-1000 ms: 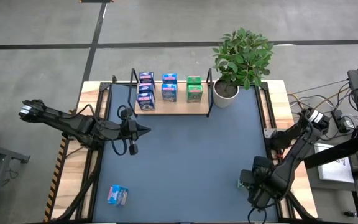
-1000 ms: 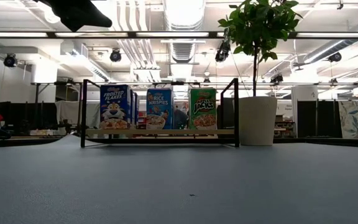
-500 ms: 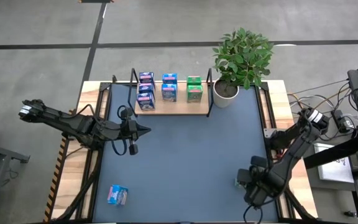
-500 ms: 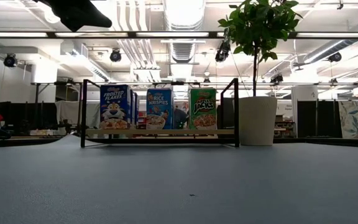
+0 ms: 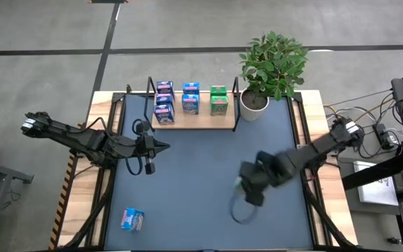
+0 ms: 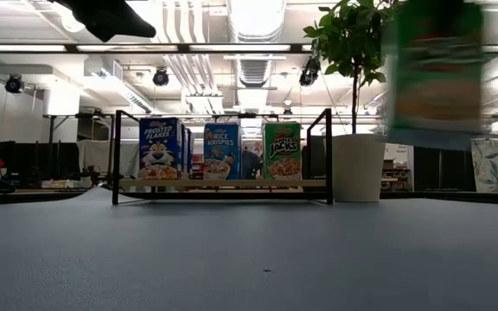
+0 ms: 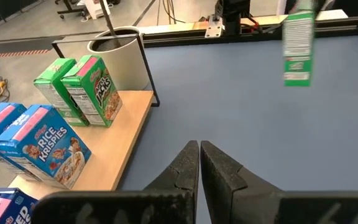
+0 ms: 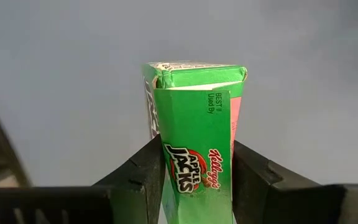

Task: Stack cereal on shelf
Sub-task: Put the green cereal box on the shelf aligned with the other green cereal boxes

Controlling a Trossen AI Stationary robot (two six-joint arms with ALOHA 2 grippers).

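Right gripper (image 8: 194, 171) clamps green cereal box (image 8: 196, 124) (above table).

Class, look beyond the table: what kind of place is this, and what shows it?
Probably a large lab or workshop: exposed ceiling ducts and strip lights overhead, a bare concrete floor around the table.

In the low view we see the green cereal box (image 6: 432, 73) only as a blur, cut off by the top edge. In the right wrist view its lower part (image 8: 197, 155) is cut off, sides hidden behind the right end effector (image 8: 197, 171).
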